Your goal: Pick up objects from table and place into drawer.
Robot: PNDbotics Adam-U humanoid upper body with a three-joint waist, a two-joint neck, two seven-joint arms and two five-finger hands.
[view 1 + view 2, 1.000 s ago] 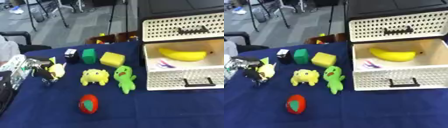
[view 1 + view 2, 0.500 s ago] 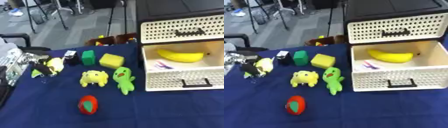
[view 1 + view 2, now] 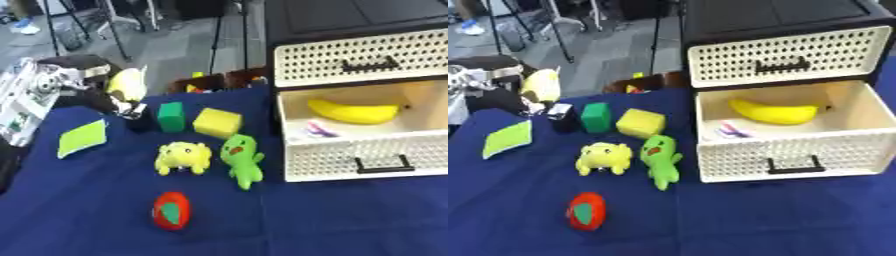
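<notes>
My left hand is raised at the far left, its fingers curled round a pale yellow rounded toy held above the table's back edge. On the blue cloth lie a green block, a yellow block, a small black box, a yellow plush, a green plush and a red-and-green toy. The cream drawer at the right stands pulled out, with a banana and a small purple-and-white item inside. My right hand shows in no view.
A flat yellow-green piece lies on the cloth at the left. The upper drawer is closed under a black top. Beyond the table's far edge are stands and chair legs on a grey floor.
My left hand has risen from the cloth with the yellow toy, up toward the back. The flat yellow-green piece now shows where the hand was. The camera has shifted too.
</notes>
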